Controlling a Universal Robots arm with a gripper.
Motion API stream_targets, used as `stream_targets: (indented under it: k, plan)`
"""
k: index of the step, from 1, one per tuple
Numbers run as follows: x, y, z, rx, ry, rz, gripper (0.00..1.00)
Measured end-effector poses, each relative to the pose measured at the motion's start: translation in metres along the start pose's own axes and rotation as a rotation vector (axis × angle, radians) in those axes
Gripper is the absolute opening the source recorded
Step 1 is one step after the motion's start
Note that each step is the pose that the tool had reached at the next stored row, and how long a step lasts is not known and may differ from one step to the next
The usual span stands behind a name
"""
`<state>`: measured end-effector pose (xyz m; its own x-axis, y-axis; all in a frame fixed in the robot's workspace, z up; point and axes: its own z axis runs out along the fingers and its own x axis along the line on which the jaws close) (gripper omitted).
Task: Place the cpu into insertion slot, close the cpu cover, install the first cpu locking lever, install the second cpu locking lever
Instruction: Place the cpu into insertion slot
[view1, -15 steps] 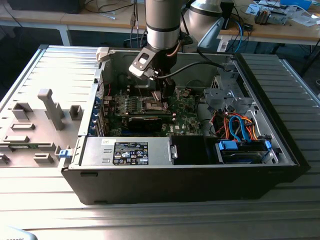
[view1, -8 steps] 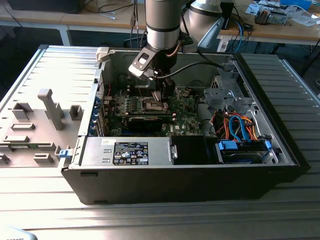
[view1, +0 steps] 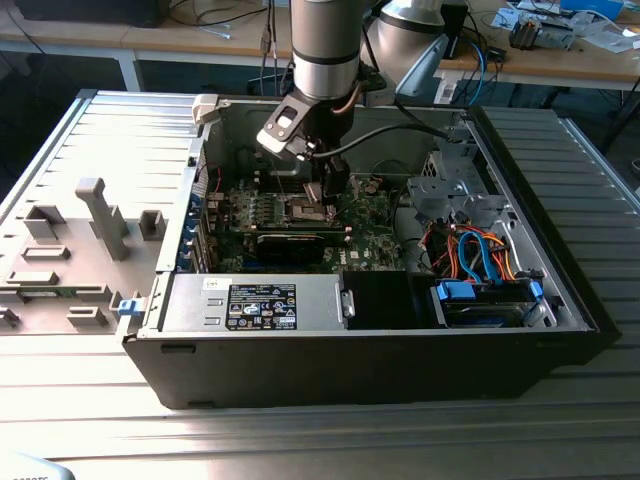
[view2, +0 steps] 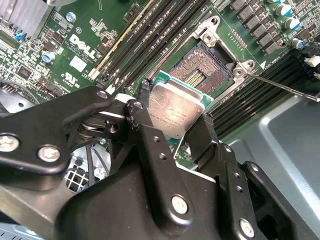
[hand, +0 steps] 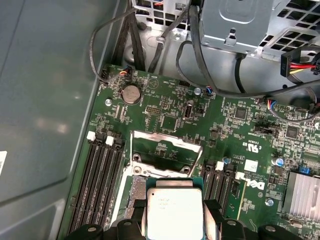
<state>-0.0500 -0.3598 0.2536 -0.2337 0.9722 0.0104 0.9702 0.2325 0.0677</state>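
Gripping the cpu (view2: 175, 107) by two opposite edges, the gripper (view2: 172, 122) is closed only to the chip's width, its black fingers (view2: 145, 137) pressed against the sides. The second wrist view shows the chip tilted over the near edge of the bare insertion slot (view2: 200, 70); whether they touch I cannot tell. A thin locking lever (view2: 280, 86) juts out across the memory slots (view2: 252, 100). The first wrist view shows the cpu cover (hand: 165, 150) raised open beyond the chip. In the exterior view the arm (view1: 325, 50) reaches down into the open computer case (view1: 560, 300), its walls well apart from it
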Motion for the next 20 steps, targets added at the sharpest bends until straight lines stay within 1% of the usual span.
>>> stream_targets:
  k: [11,14,20]
  plan:
    - [0.0011,0.0000,0.0016,-0.0009,-0.0056,0.084,0.54]
    - [0.0014,-0.0001,0.0024,-0.0013,-0.0086,0.126,0.54]
    - [0.0019,-0.0003,0.0034,-0.0017,-0.0117,0.172,0.54]
